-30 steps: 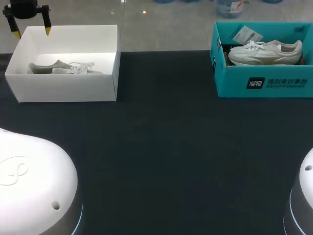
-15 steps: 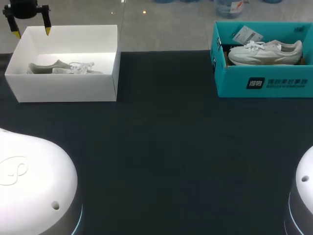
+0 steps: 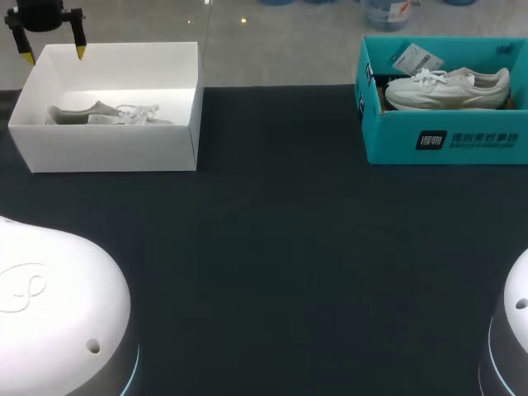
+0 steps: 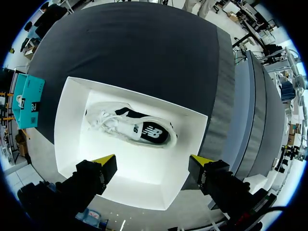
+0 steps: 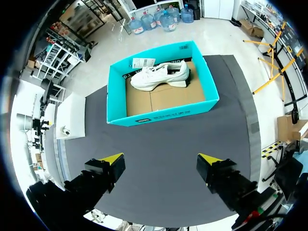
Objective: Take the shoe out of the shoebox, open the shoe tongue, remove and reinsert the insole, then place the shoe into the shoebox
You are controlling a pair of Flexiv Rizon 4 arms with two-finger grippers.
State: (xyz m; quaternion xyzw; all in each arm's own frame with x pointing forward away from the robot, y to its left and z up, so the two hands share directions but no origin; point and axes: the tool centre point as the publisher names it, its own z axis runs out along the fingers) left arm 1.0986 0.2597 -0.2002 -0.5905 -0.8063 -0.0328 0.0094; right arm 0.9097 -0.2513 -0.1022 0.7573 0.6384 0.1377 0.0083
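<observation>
So far nothing is gripped, and both shoes lie in their boxes. The left gripper (image 3: 54, 54) hangs above the far left corner of the white shoebox (image 3: 107, 148), its yellow-tipped fingers spread wide and empty. The pale shoe (image 3: 103, 113) lies on the floor of that box, towards its near side, so it is just nearer and to the right of the gripper and below it.

In the left wrist view the shoe (image 4: 132, 127) lies ahead of the gripper (image 4: 154, 161), not between the fingers. Its long axis runs close to the line from one fingertip to the other. My guess is that the wrist must turn, or aim at the heel or collar, to close across the shoe's width.

The right gripper (image 5: 160, 159) is also wide open and holds nothing. It hangs over the bare dark table (image 3: 289, 247), with the teal shoebox (image 5: 159, 115) ahead of it. A white shoe (image 5: 159, 74) lies lengthwise along that box's far wall. The left arm looks better placed for a first pick.
</observation>
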